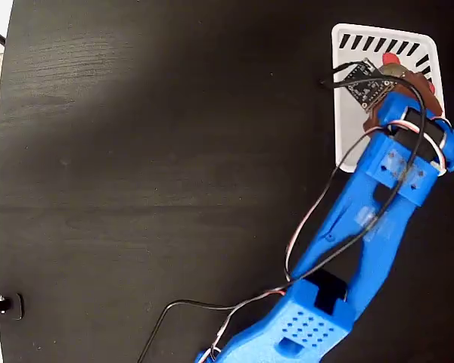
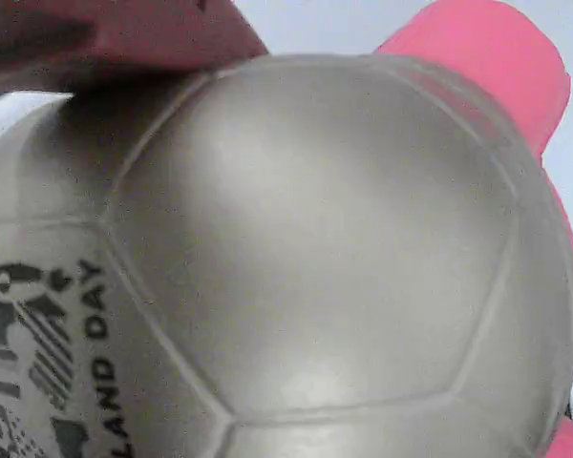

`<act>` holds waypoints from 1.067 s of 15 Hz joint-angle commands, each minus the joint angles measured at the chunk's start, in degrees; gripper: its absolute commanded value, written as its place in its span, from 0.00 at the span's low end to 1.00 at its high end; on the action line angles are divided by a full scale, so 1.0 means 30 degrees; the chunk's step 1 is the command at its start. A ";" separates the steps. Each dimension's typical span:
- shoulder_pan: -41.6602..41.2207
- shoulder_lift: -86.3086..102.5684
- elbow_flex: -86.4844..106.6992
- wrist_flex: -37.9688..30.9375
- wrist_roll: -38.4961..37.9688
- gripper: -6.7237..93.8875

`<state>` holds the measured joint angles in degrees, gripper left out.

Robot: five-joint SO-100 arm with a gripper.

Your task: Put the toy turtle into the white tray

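Toy turtle shell: smooth, satin-glossy gold-beige plastic with moulded seams and dark printed lettering; its red parts matt, rubbery-looking; white tray: smooth plastic, slotted; table: dark matt wood-grain surface, faint sheen; arm: matt blue plastic, layered printed look.

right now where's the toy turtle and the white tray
toy turtle (image 2: 306,248), wrist view, middle of its domed shell
white tray (image 1: 348,113), fixed view, bare floor near its left wall
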<state>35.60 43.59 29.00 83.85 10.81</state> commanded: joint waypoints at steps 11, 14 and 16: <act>0.0117 0.1084 0.0527 -0.0381 -0.1055 0.66; 0.0029 0.1113 0.0879 -0.0234 -0.1172 0.66; 0.0000 0.1113 0.0879 -0.0059 -0.1172 0.68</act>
<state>35.51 43.24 31.90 83.06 7.21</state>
